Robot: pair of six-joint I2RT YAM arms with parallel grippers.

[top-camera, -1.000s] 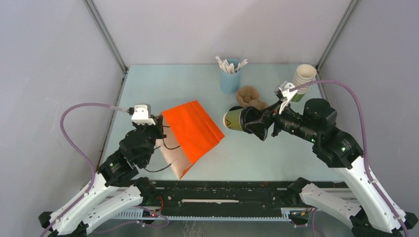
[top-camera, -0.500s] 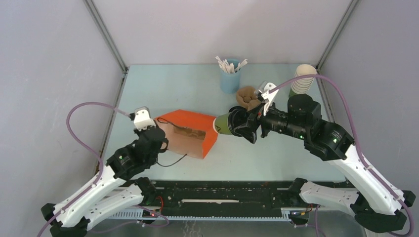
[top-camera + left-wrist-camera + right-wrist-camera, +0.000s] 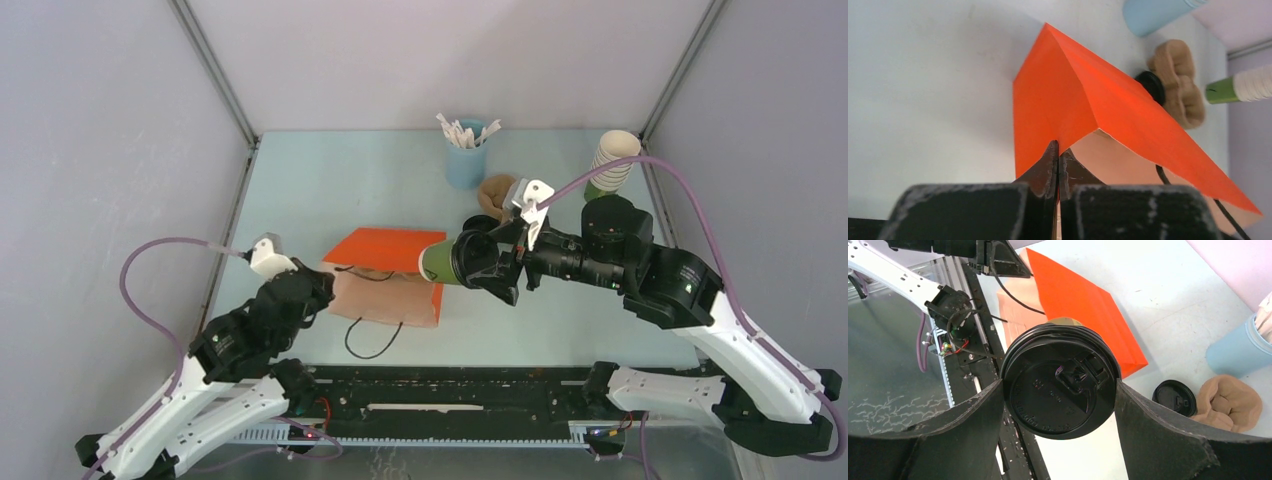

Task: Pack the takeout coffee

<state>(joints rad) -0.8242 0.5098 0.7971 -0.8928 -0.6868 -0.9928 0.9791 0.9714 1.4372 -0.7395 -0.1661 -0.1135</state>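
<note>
**Coffee cup (image 3: 438, 262) is hanging sideways at the orange bag (image 3: 380, 245)**

The right gripper (image 3: 482, 262) is clamping the coffee cup at its black lid (image 3: 1060, 387), with one finger pressing on each side. The cup is lying sideways in the air, and its bottom is reaching the right end of the orange bag. The left gripper (image 3: 1057, 167) is pinching the bag's edge, jaws together.

takeout coffee (image 3: 1060, 385) body mostly hidden behind lid, blue cup (image 3: 1235, 347) cut off
</note>
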